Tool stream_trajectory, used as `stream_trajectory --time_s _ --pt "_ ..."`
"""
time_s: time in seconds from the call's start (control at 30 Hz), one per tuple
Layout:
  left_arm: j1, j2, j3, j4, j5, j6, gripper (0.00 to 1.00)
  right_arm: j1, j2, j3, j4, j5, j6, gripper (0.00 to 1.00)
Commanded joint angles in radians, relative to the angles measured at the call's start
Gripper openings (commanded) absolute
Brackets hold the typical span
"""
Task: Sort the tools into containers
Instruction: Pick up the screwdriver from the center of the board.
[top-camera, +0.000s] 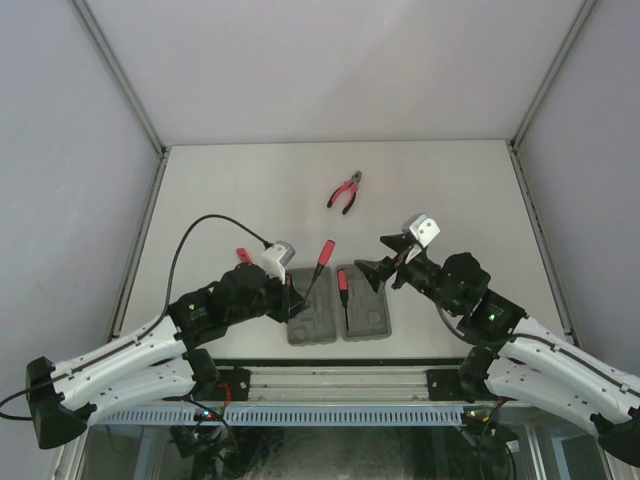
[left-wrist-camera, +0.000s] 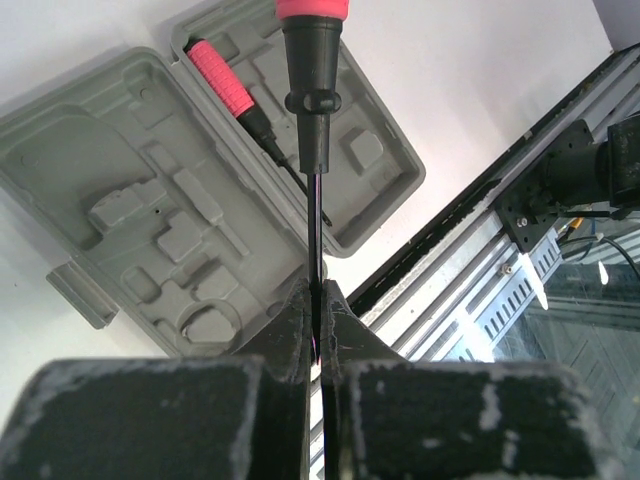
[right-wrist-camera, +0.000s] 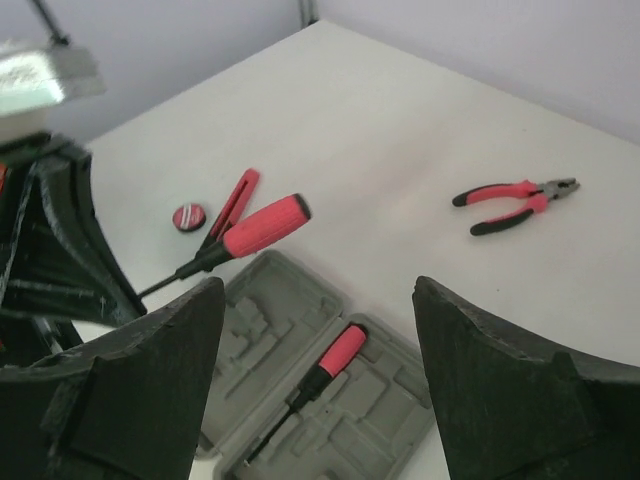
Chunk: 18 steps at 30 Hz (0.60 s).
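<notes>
Left claw grips the long screwdriver by its shaft above the open grey case at the near edge of the worktop; right claw gapes empty.

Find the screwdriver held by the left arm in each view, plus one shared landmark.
Top external: screwdriver centre, slanting, handle past the far edge of the grey case.
Left wrist: upper centre, shaft running down into the shut left tool.
Right wrist: left of centre, red handle.
Shared: short driver lying in the case.
</notes>
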<state>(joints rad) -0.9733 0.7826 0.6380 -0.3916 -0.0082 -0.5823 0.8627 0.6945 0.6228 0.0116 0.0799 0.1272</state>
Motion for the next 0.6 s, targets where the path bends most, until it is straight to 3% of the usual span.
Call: stream_trajectory --time_s 0.0,0.13,0.3,0.57 --pt "-0.004 0.0 0.079 0.002 -0.009 0.036 0.0 0.087 0.022 0.012 0.055 -0.04 -0.273 0.76" --pt "-0.005 0.0 0.09 -0.019 -0.006 0.051 0.0 0.151 0.023 0.013 0.044 -0.061 -0.471 0.78" --pt "-0.005 0.007 0.101 -0.039 0.001 0.063 0.0 0.174 0.002 0.017 -0.019 -0.193 -0.721 0.81" --pt "-0.017 0.014 0.107 -0.04 0.01 0.075 0.0 0.202 0.043 0.1 -0.198 -0.275 -0.923 0.81"
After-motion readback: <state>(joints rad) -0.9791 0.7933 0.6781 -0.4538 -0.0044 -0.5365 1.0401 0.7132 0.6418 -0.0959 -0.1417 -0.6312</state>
